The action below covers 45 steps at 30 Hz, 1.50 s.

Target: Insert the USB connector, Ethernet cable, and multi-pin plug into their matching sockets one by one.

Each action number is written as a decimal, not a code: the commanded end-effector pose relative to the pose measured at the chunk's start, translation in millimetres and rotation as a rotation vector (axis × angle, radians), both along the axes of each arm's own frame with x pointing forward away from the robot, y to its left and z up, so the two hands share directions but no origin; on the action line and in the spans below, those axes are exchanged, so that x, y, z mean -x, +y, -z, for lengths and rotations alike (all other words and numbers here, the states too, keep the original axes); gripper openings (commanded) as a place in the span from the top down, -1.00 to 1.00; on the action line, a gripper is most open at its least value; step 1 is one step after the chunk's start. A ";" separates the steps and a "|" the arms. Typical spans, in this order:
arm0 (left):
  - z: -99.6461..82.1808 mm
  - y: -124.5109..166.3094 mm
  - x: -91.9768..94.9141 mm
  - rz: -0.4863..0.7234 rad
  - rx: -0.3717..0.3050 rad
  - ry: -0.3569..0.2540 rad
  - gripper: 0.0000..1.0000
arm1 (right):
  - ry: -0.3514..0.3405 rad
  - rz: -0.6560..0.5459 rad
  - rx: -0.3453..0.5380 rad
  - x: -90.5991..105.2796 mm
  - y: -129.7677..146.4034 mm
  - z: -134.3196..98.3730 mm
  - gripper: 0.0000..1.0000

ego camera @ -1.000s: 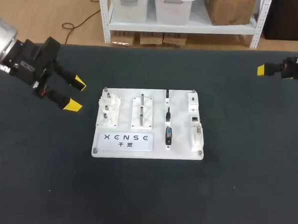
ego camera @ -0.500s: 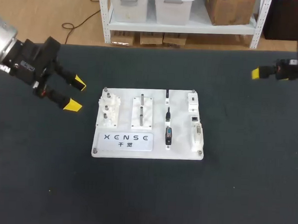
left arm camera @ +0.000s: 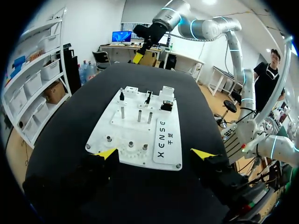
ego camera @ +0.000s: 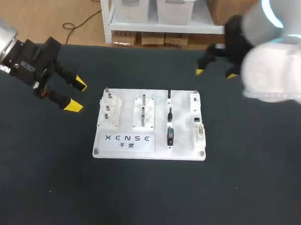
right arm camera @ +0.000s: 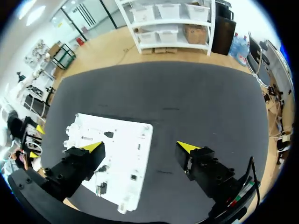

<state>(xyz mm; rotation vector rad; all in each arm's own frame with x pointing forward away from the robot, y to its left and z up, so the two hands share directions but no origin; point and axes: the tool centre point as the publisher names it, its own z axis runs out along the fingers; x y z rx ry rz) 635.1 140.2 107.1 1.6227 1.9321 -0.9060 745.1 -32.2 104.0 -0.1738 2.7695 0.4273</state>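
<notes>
Light is bright and even, falling from overhead, and shadows on the black table (ego camera: 136,192) are soft and faint. In the head view the white board (ego camera: 183,139) at the middle of the frame stands out brightly against the dark surface, without harsh glare. The right arm (ego camera: 276,63) at the upper right is smeared by blur, its pale shell washed out. The left gripper (ego camera: 76,94) at the upper left is crisp. Both wrist views bend straight lines strongly toward their black rims, where detail softens.
</notes>
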 end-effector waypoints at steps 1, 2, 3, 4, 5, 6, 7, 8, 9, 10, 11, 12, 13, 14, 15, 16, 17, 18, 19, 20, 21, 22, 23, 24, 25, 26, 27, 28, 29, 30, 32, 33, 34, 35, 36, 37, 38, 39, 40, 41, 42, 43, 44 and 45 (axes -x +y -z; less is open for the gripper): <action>0.8 0.3 -0.3 0.001 0.002 -0.002 -1.00 | 0.049 0.061 0.198 -15.2 43.0 27.1 -1.00; 0.8 0.3 -0.3 0.001 0.002 -0.002 -1.00 | 0.056 0.066 0.213 -15.6 47.7 29.1 -1.00; 0.8 0.3 -0.3 0.001 0.002 -0.002 -1.00 | 0.070 0.070 0.218 -15.9 52.7 31.3 -1.00; 0.8 0.3 -0.3 0.001 0.002 -0.002 -1.00 | 0.081 0.070 0.224 -16.3 57.8 33.7 -1.00; 0.8 0.3 -0.3 0.001 0.002 -0.002 -1.00 | 0.082 0.066 0.239 -16.1 62.3 36.0 -1.00; 0.8 0.3 -0.3 0.001 0.002 -0.002 -1.00 | 0.094 0.067 0.251 -16.2 66.5 38.1 -1.00; 0.8 0.3 -0.3 0.001 0.002 -0.002 -1.00 | 0.096 0.068 0.257 -16.1 70.8 39.7 -1.00; 0.8 0.3 -0.3 0.001 0.002 -0.002 -1.00 | 0.105 0.080 0.263 -16.0 74.3 41.9 -1.00; 0.8 0.3 -0.3 0.001 0.002 -0.002 -1.00 | 0.114 0.080 0.273 -15.6 76.9 44.6 -1.00; 0.8 0.3 -0.3 0.001 0.002 -0.002 -1.00 | 0.120 0.090 0.281 -15.3 79.0 46.5 -1.00; 0.8 0.3 -0.3 0.001 0.002 -0.002 -1.00 | 0.131 0.096 0.284 -15.4 81.1 48.8 -1.00; 0.8 0.3 -0.3 0.001 0.002 -0.002 -1.00 | 0.145 0.104 0.283 -14.3 82.8 50.6 -1.00; 0.8 0.3 -0.3 0.001 0.002 -0.002 -1.00 | 0.149 0.104 0.286 -13.2 84.0 51.8 -1.00; 0.8 0.3 -0.3 0.001 0.002 -0.002 -1.00 | 0.148 0.109 0.293 -12.1 84.7 52.4 -1.00; 0.8 0.3 -0.3 0.001 0.002 -0.002 -1.00 | 0.154 0.114 0.292 -10.7 85.2 53.7 -1.00; 0.8 0.3 -0.3 0.001 0.002 -0.002 -1.00 | 0.156 0.117 0.293 -9.0 85.6 54.9 -1.00; 0.8 0.3 -0.3 0.001 0.002 -0.002 -1.00 | 0.160 0.119 0.294 -7.2 85.8 56.4 -1.00; 0.8 0.3 -0.3 0.001 0.002 -0.002 -1.00 | 0.166 0.126 0.294 -5.1 86.0 57.5 -1.00; 0.8 0.3 -0.3 0.001 0.002 -0.002 -1.00 | 0.170 0.139 0.295 -3.1 85.7 57.6 -1.00; 0.8 0.3 -0.3 0.001 0.002 -0.002 -1.00 | 0.171 0.137 0.293 -1.4 86.3 58.5 -1.00; 0.8 0.3 -0.3 0.001 0.002 -0.002 -1.00 | 0.180 0.141 0.294 -0.6 87.2 60.3 -1.00; 0.8 0.3 -0.3 0.001 0.002 -0.002 -1.00 | 0.182 0.141 0.292 0.9 88.1 61.1 -1.00; 0.8 0.3 -0.3 0.001 0.002 -0.002 -1.00 | 0.187 0.142 0.288 2.2 89.5 61.8 -1.00; 0.8 0.3 -0.3 0.001 0.002 -0.002 -1.00 | 0.199 0.143 0.286 4.1 90.4 62.3 -1.00; 0.8 0.3 -0.3 0.001 0.002 -0.002 -1.00 | 0.193 0.134 0.287 5.9 91.9 62.8 -1.00; 0.8 0.3 -0.3 0.001 0.002 -0.002 -1.00 | 0.193 0.132 0.287 7.6 93.3 62.9 -1.00; 0.8 0.3 -0.3 0.001 0.002 -0.002 -1.00 | 0.195 0.138 0.287 9.1 93.8 64.2 -1.00; 0.8 0.3 -0.3 0.001 0.002 -0.002 -1.00 | 0.197 0.133 0.285 11.4 95.0 65.0 -1.00; 0.8 0.3 -0.3 0.001 0.002 -0.002 -1.00 | 0.201 0.123 0.288 13.8 96.1 65.6 -1.00; 0.8 0.3 -0.3 0.001 0.002 -0.002 -1.00 | 0.201 0.120 0.289 15.9 96.3 66.2 -1.00; 0.8 0.3 -0.3 0.001 0.002 -0.002 -1.00 | 0.177 0.101 0.303 17.0 95.5 66.9 -1.00; 0.8 0.3 -0.3 0.001 0.002 -0.002 -1.00 | 0.177 0.101 0.303 17.0 95.5 66.9 -1.00; 0.8 0.3 -0.3 0.001 0.002 -0.002 -1.00 | 0.177 0.101 0.303 17.0 95.5 66.9 -1.00; 0.8 0.3 -0.3 0.001 0.002 -0.002 -1.00 | 0.177 0.101 0.303 17.0 95.5 66.9 -1.00; 0.8 0.3 -0.3 0.001 0.002 -0.002 -1.00 | 0.177 0.101 0.303 17.0 95.5 66.9 -1.00; 0.8 0.3 -0.3 0.001 0.002 -0.002 -1.00 | 0.177 0.101 0.303 17.0 95.5 66.9 -1.00; 0.8 0.3 -0.3 0.001 0.002 -0.002 -1.00 | 0.177 0.101 0.303 17.0 95.5 66.9 -1.00; 0.8 0.3 -0.3 0.001 0.002 -0.002 -1.00 | 0.177 0.101 0.303 17.0 95.5 66.9 -1.00; 0.8 0.3 -0.3 0.001 0.002 -0.002 -1.00 | 0.177 0.101 0.303 17.0 95.5 66.9 -1.00; 0.8 0.3 -0.3 0.001 0.002 -0.002 -1.00 | 0.177 0.101 0.303 17.0 95.5 66.9 -1.00; 0.8 0.3 -0.3 0.001 0.002 -0.002 -1.00 | 0.177 0.101 0.303 17.0 95.5 66.9 -1.00; 0.8 0.3 -0.3 0.001 0.002 -0.002 -1.00 | 0.177 0.101 0.303 17.0 95.5 66.9 -1.00; 0.8 0.3 -0.3 0.001 0.002 -0.002 -1.00 | 0.177 0.101 0.303 17.0 95.5 66.9 -1.00; 0.8 0.3 -0.3 0.001 0.002 -0.002 -1.00 | 0.177 0.101 0.303 17.0 95.5 66.9 -1.00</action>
